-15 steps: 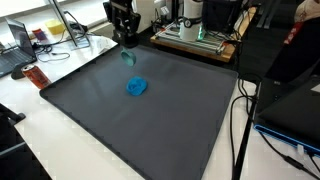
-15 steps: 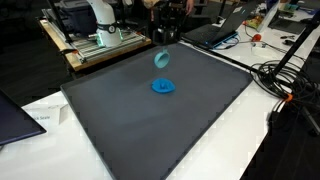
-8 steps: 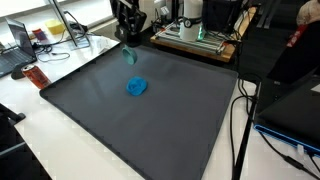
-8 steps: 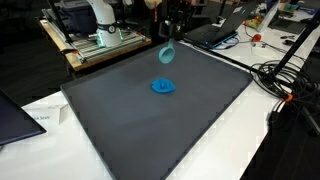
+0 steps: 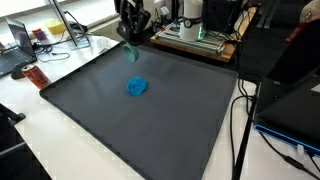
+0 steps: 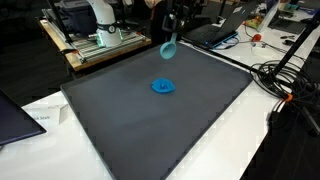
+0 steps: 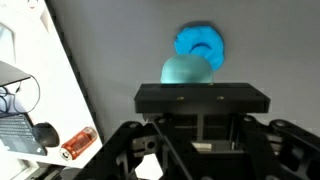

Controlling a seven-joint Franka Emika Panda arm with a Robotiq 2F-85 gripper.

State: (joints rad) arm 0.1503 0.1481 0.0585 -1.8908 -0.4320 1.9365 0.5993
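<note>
My gripper (image 5: pixel 130 40) hangs above the far side of the dark grey mat (image 5: pixel 150 125), shut on a pale teal cup-like object (image 5: pixel 132 53) that dangles below the fingers. In both exterior views the teal object (image 6: pixel 168 47) is clear of the mat. A bright blue lumpy object (image 5: pixel 137 87) lies on the mat, a little nearer than the gripper; it is the blue lump (image 6: pixel 162 86) below the held piece. In the wrist view the teal object (image 7: pixel 187 72) shows just past the black gripper body, with the blue object (image 7: pixel 200 45) beyond it. The fingertips themselves are hidden.
A white table (image 5: pixel 60 130) surrounds the mat. A red can (image 5: pixel 33 77) and a laptop (image 5: pixel 18 45) sit at one side, a wooden board with lab equipment (image 5: pixel 195 40) stands behind, and cables (image 6: pixel 285 85) trail along another edge.
The gripper has risen and drifted slightly toward the back of the mat, carrying the teal object higher. The blue object has stayed put.
</note>
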